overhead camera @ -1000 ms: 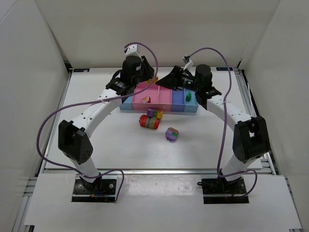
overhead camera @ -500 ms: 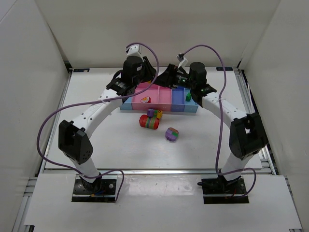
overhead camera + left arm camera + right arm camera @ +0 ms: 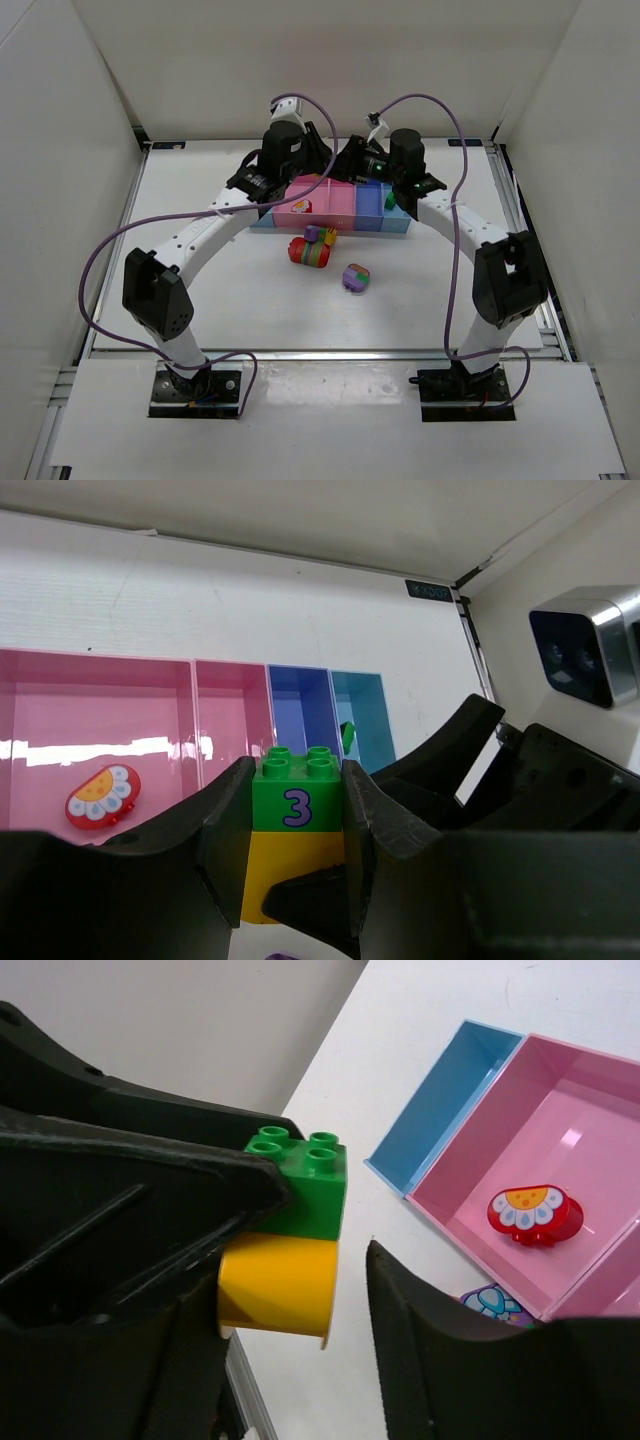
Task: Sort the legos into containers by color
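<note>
Table [image 3: 200, 290] is carrying the bin row [image 3: 336, 201]; red lego chunk [image 3: 309, 251] and purple lego chunk [image 3: 356, 277] are lying nearby.

The green brick [image 3: 296, 802] bears a purple 3, over a yellow brick [image 3: 285, 865]. The bins [image 3: 232, 705] run light blue, pink, pink, dark blue, light blue; the red piece [image 3: 103, 797] shows a white-and-orange flower.

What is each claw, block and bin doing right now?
Left gripper: shut on the green-and-yellow stack.
Right gripper: open, jaws either side of that stack.
Red flower piece: lying in the wide pink bin.
Small green piece: in a light blue bin.
Red clump, purple clump: loose on the table.
</note>
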Controlling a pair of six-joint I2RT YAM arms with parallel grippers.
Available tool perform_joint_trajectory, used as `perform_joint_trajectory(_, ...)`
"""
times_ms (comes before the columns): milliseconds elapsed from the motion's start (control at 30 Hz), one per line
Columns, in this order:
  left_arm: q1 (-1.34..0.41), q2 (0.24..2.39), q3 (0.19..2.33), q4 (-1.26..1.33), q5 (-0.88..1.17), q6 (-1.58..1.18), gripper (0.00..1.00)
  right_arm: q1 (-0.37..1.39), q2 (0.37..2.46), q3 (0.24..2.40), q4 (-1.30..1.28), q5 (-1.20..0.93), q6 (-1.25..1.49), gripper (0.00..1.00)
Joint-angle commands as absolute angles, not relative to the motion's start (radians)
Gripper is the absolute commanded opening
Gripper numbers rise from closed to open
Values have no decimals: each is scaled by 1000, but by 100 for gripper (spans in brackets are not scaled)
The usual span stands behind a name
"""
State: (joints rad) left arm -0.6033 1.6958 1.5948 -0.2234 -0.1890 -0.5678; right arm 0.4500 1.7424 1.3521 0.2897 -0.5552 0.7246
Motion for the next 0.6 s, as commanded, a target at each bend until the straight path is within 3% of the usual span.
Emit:
perform_joint_trajectory(0,-621,1649,1582,-204,-179,-548,10,457,1746,1394,333,-532,712,52)
perform_joint_trajectory(133,-621,1658,1578,-198,-189,-543,10,462,1738,1385,350,-532,704,36)
perform_joint_trajectory(267,-617,1678,1583,-158,-230,-506,10,471,1715,1373,339,-522,693,7)
perform_joint_trajectory(367,-592,1706,1612,-138,-250,-488,10,483,1689,1336,336,-518,696,0)
perform_joint_trajectory(567,-566,1759,1663,-94,-278,-446,10,502,1646,1290,341,-512,698,0)
